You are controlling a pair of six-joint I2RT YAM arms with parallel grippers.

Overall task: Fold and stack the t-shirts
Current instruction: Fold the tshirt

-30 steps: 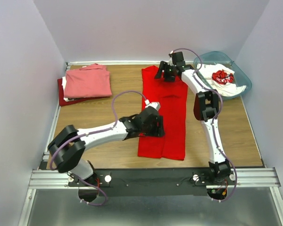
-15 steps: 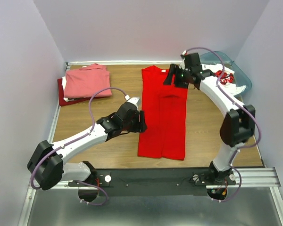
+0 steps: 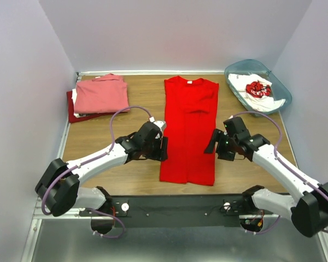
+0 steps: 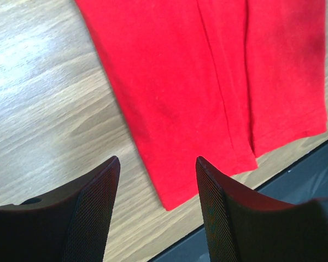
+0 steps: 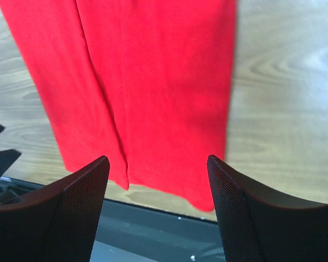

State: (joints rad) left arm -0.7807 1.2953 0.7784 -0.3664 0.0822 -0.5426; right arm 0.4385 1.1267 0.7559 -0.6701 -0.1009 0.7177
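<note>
one red t-shirt lies near-to-far, collar farthest.

Jaws apart: left hand, right hand.

1. The bright red t-shirt is plain.
2. The salmon-pink t-shirt and the darker red t-shirt are plain too.
3. The white t-shirt bears red print.
4. The bin is translucent teal.
5. The bench is brown wood-grain.

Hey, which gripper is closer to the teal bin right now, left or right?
Right. The right gripper hovers at the red shirt's right edge, on the teal bin's side; the left gripper is across the shirt, at its left edge.
</note>
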